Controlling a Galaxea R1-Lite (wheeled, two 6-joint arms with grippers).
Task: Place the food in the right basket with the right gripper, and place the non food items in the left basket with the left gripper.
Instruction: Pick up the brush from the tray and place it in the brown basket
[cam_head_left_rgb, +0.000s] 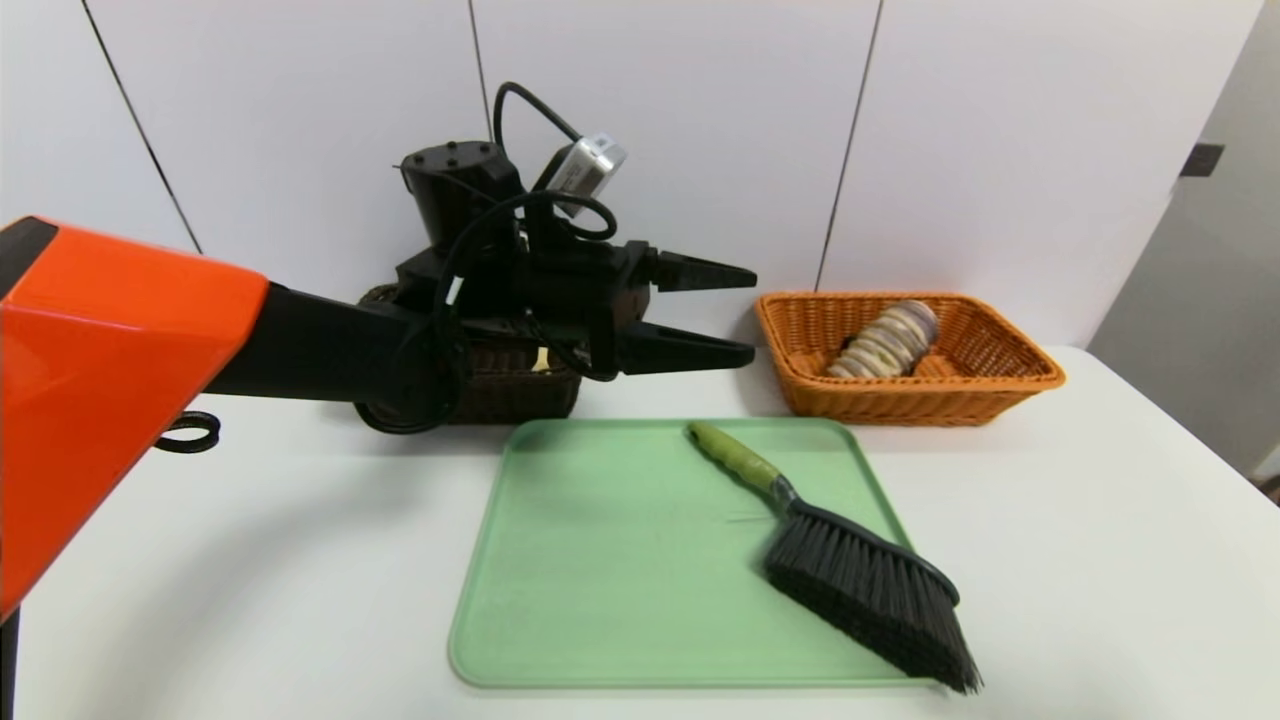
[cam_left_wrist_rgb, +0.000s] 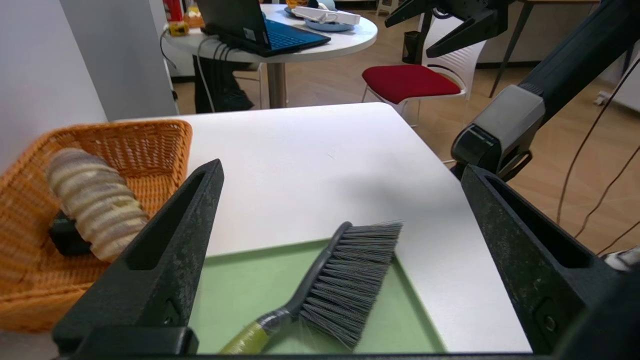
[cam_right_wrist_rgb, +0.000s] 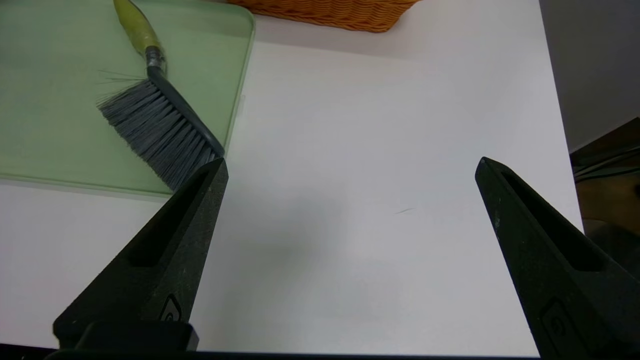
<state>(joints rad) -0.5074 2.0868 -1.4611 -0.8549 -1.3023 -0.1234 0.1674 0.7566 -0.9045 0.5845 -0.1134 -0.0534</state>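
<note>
On the table (cam_head_left_rgb: 1100, 560), the green tray (cam_head_left_rgb: 600, 560) carries the hand brush (cam_head_left_rgb: 850, 560), bristles overhanging its edge, so the left pincer (cam_head_left_rgb: 700, 312), empty and wide above, may skid the tray gripping its slim handle.

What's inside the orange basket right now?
The orange basket holds the striped beige roll, lying propped against its wall, with a small black box tucked beneath the roll. The roll covers most of the box, so its markings cannot be seen.
</note>
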